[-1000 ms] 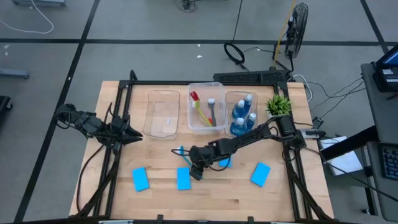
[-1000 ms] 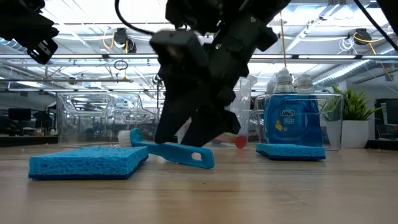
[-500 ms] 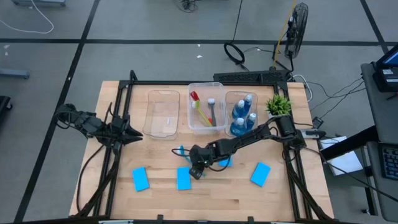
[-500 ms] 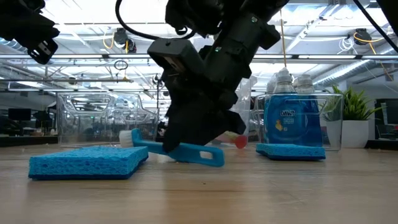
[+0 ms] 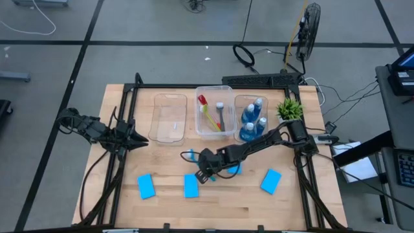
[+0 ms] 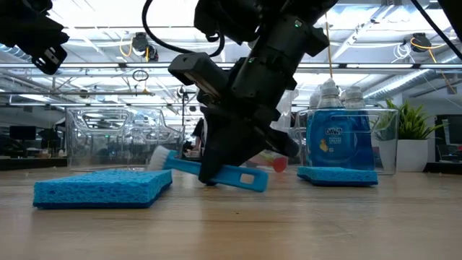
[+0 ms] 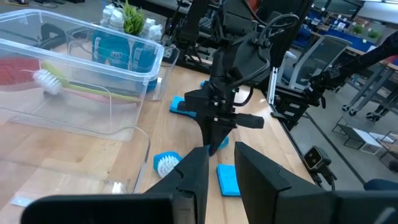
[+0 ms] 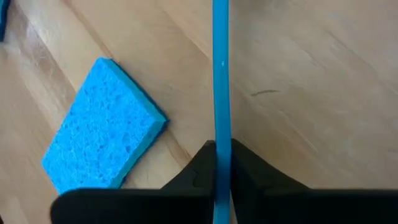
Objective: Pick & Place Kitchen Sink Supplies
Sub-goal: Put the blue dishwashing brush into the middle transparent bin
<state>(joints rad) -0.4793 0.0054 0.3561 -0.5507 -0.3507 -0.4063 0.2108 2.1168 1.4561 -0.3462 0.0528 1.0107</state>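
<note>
Fingers of right gripper (image 8: 221,163) clamp blue brush (image 6: 216,172) handle near middle tub (image 5: 214,109); next: lift, carry to tub.

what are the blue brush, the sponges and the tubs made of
Blue brush: likely hard plastic, smooth glossy handle, white bristle head. Sponge: porous foam, its pitted matte surface shows. Tub: clear plastic, see-through walls with shiny edges. The table looks like pale wood with visible grain.

Blue dish brush (image 6: 216,172) tilted, handle pinched between closed jaws.
</note>
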